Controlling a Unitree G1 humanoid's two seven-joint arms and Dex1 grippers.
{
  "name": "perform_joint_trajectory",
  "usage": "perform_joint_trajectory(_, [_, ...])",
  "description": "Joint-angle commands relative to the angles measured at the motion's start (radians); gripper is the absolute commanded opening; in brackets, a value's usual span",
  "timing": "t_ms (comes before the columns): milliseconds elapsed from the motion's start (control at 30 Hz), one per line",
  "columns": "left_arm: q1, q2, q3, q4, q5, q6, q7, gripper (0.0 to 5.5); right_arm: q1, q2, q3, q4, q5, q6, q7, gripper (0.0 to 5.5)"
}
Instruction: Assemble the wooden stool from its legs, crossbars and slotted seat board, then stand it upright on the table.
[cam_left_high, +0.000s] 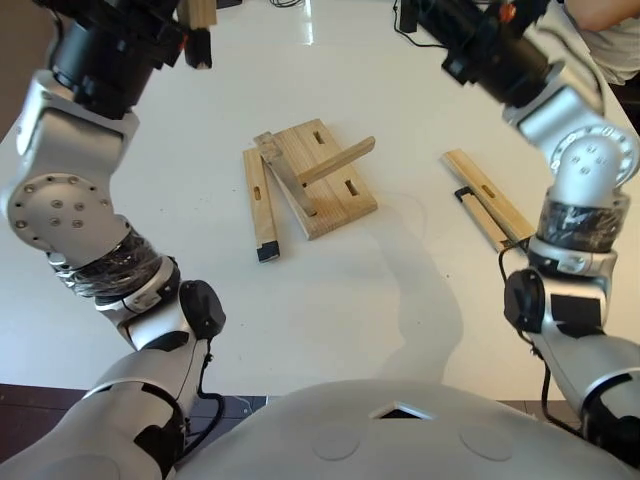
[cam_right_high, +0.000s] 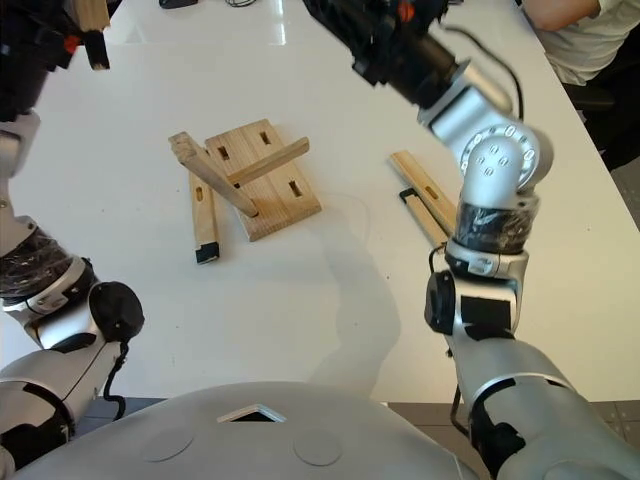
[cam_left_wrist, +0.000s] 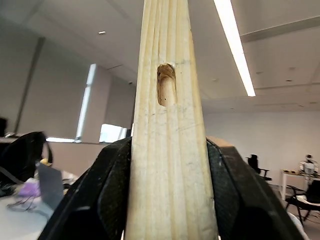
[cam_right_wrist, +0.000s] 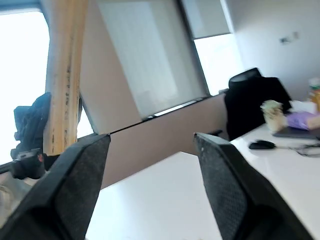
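Observation:
The slotted seat board (cam_left_high: 345, 200) lies flat mid-table. One wooden leg (cam_left_high: 338, 161) sticks up from it at a slant, and another piece (cam_left_high: 284, 174) sticks up from its left side. A leg with a black foot (cam_left_high: 260, 205) rests on the table just left of the board. Two more wooden pieces (cam_left_high: 487, 190) lie side by side at the right. My left gripper (cam_left_wrist: 170, 145) is raised at the far left (cam_left_high: 192, 30), shut on a wooden leg (cam_left_wrist: 167, 125) with a peg hole. My right gripper (cam_right_wrist: 150, 142) is raised at the far right, open with nothing between its fingers; the held leg (cam_right_wrist: 62, 75) shows beside it.
Black cables (cam_left_high: 405, 25) lie at the table's far edge. The white table (cam_left_high: 400, 300) has bare surface in front of the board and between the board and the right-hand pieces. The table's right edge runs well away from those pieces.

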Motion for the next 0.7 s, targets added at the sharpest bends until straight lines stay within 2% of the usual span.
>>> perform_joint_trajectory(33, [0.029, 0.092, -0.043, -0.009, -0.081, 0.008, -0.102, 2.03, -0.053, -0.024, -0.043, -0.084, 0.174, 0.076, 0.014, 3.08])
perform_joint_trajectory(100, [0.053, 0.123, -0.076, -0.016, -0.103, 0.017, -0.137, 2.03, -0.047, -0.046, -0.053, -0.111, 0.226, 0.09, 0.045, 3.08])
perform_joint_trajectory(233, [0.102, 0.152, -0.134, -0.032, -0.106, 0.003, -0.18, 2.03, -0.048, -0.071, -0.042, -0.097, 0.261, 0.109, 0.032, 3.56])
perform_joint_trajectory(700, [0.203, 0.175, -0.269, -0.049, -0.076, -0.058, -0.238, 2.03, -0.073, -0.094, 0.013, -0.108, 0.267, 0.117, 0.071, 3.56])
